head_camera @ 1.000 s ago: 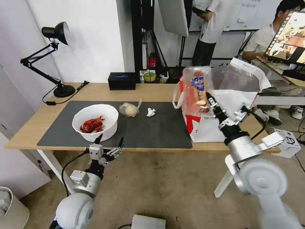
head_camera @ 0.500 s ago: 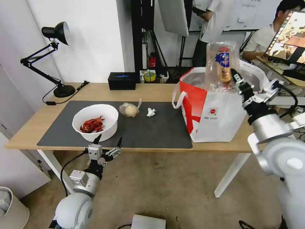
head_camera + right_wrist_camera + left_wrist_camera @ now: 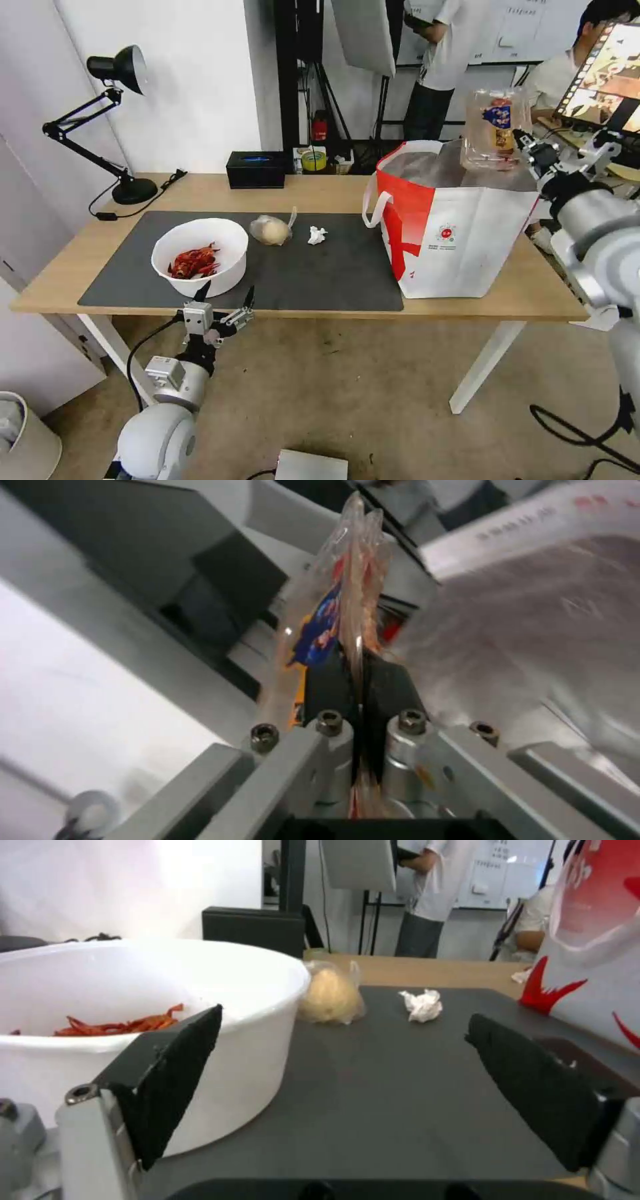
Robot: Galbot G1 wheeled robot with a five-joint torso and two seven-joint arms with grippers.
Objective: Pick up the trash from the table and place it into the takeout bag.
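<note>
1 bowl (image 3: 200, 256), 1 bun bag (image 3: 271, 231), 1 tissue (image 3: 317, 235), 1 clamshell (image 3: 497, 128), 1 tote (image 3: 460, 233)

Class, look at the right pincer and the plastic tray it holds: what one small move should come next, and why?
Probably lower the tray into the bag, then let go. The right pincer is shut on the plastic tray, held upright above the open mouth of the takeout bag, near its far right rim, not yet inside.

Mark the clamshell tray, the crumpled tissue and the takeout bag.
clamshell tray (image 3: 497, 127), head view, its label.
crumpled tissue (image 3: 317, 235), head view, its middle.
takeout bag (image 3: 467, 247), head view, white front wall.
</note>
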